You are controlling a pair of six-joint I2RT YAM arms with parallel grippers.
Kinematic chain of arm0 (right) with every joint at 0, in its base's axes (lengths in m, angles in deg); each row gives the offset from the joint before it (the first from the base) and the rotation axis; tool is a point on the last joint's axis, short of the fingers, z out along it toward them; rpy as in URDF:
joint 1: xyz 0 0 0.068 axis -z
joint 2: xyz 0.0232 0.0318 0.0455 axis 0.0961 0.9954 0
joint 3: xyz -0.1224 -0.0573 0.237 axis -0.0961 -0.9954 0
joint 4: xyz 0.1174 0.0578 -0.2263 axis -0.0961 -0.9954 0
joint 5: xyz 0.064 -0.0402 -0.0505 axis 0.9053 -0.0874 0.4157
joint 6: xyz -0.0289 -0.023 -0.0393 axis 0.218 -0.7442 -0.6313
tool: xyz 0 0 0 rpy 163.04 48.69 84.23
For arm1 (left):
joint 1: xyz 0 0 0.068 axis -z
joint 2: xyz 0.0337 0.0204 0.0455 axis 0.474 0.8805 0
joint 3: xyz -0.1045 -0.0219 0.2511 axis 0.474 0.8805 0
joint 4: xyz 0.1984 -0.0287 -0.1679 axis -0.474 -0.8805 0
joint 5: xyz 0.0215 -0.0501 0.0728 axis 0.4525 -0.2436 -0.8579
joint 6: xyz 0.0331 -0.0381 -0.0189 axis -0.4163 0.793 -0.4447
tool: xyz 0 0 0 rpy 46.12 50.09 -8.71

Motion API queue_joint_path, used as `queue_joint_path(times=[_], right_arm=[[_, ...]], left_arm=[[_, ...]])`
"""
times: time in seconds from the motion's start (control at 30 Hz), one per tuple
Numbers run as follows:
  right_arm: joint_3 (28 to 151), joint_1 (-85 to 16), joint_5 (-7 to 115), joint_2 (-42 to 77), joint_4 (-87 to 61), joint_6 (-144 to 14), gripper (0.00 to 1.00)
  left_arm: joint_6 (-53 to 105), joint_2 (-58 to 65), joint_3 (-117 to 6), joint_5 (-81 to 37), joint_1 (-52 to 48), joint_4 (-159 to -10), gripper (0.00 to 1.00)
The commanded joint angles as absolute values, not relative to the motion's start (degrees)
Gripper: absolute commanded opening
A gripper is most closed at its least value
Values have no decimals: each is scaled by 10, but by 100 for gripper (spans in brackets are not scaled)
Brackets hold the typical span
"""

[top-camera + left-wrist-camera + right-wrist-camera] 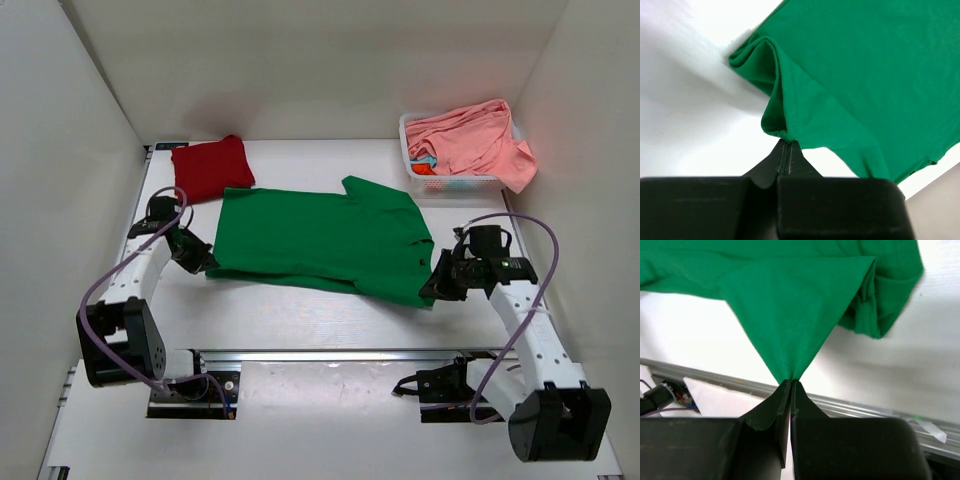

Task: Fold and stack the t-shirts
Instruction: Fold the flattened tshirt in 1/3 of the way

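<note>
- You see a plain bright green t-shirt [320, 235].
- Your dark red t-shirt [211, 168] is unpatterned too.
- Your salmon pink t-shirt [470, 132] is plain.
- Your lattice basket [455, 184] is white.

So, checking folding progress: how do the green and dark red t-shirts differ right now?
The green t-shirt is only partly spread out, its front edge held up; the dark red t-shirt sits folded small, back left. The left fingers and right fingers pinch the green one; no fingers touch the red. Both are plain cloth.

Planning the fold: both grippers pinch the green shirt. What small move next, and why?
Probably draw both pinched edges toward the front and down, to spread the shirt out: the left gripper and right gripper are shut on the green shirt, which is not yet spread flat.
</note>
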State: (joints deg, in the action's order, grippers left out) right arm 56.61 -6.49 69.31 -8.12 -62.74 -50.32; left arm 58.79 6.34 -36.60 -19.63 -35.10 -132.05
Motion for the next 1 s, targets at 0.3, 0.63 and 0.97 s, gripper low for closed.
queue_joint_path(times=[0.3, 0.63, 0.97], right_arm=[[637, -70, 728, -177, -743, -517, 0], [664, -102, 782, -189, -809, -509, 0], [693, -89, 802, -165, -870, -555, 0]], left_arm=[[587, -54, -336, -248, -368, -1406, 0], [598, -121, -322, -236, -378, -1476, 0], [597, -148, -263, -244, -374, -1512, 0]])
